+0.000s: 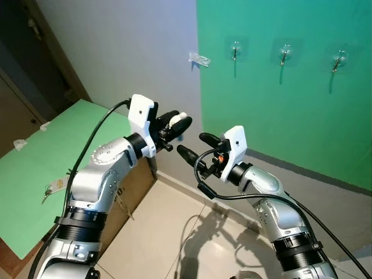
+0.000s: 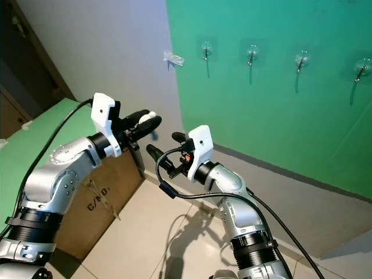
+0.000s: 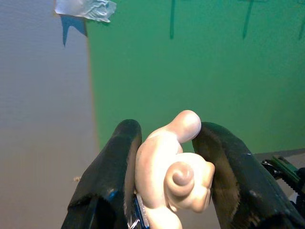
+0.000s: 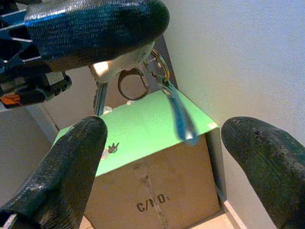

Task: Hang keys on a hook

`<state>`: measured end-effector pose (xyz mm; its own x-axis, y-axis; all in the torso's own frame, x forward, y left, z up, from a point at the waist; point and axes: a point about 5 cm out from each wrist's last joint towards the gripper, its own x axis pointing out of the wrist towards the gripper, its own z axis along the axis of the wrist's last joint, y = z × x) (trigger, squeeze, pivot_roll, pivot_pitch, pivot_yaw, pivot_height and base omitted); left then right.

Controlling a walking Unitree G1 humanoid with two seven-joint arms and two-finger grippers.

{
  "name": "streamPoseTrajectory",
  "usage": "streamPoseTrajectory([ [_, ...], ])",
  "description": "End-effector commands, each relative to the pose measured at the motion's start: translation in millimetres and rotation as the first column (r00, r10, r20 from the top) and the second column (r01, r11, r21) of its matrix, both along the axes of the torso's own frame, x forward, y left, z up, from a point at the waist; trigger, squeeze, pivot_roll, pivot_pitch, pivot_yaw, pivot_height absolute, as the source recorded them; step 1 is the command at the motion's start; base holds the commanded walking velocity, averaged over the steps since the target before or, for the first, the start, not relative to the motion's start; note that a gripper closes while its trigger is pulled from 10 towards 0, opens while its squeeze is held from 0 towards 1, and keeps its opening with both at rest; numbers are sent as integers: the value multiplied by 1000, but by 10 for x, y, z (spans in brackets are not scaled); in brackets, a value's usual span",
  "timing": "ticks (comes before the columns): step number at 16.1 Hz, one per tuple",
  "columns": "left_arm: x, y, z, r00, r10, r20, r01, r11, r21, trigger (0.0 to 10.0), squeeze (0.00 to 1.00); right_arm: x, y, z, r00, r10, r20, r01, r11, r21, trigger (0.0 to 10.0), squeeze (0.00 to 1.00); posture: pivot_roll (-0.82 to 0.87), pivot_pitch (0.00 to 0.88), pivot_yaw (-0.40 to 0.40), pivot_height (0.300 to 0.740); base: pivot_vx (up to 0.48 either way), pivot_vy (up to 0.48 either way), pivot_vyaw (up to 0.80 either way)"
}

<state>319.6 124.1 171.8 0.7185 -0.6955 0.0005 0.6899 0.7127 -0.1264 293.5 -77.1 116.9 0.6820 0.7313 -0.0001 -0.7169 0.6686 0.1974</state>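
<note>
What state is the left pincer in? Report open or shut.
Shut on the keychain: the left pincer has both fingers pressed against its cream charm.

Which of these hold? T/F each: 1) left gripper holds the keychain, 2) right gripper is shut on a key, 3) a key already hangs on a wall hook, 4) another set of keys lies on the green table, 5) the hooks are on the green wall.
1) True: the left gripper is shut on the cream charm of the keys.
2) False: the right gripper is open, its fingers apart, below the hanging keys.
3) False: the hooks are bare.
4) True: a second set of keys lies on the green table.
5) True: they stick to the green wall.
</note>
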Motion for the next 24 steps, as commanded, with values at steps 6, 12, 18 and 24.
streamPoseTrajectory([
  [6, 17, -94, 220, 1000, 12, 24, -10, 995, -95, 10000, 0, 40, 21, -5, 997, -30, 76, 38, 994, -107, 10000, 0, -259, 35, 155, 740, 0, 0, 0],
  [12, 20, -227, 249, 1000, -9, -17, 6, 987, -158, 10000, 0, 165, 96, 53, 992, -98, 80, 104, 992, -76, 10000, 0, -261, 34, 151, 740, 0, 0, 0],
  [18, 11, -320, 86, 996, 9, -88, -21, 991, -133, 10000, 0, 236, 127, 190, 991, -123, 43, 121, 992, 42, 10000, 0, -258, 45, 141, 740, 0, 0, 0],
  [24, 48, -368, 58, 996, 28, -86, -37, 994, -103, 10000, 0, 220, 154, 216, 996, -87, -9, 88, 991, 98, 10000, 0, -266, 44, 135, 740, 0, 0, 0],
])
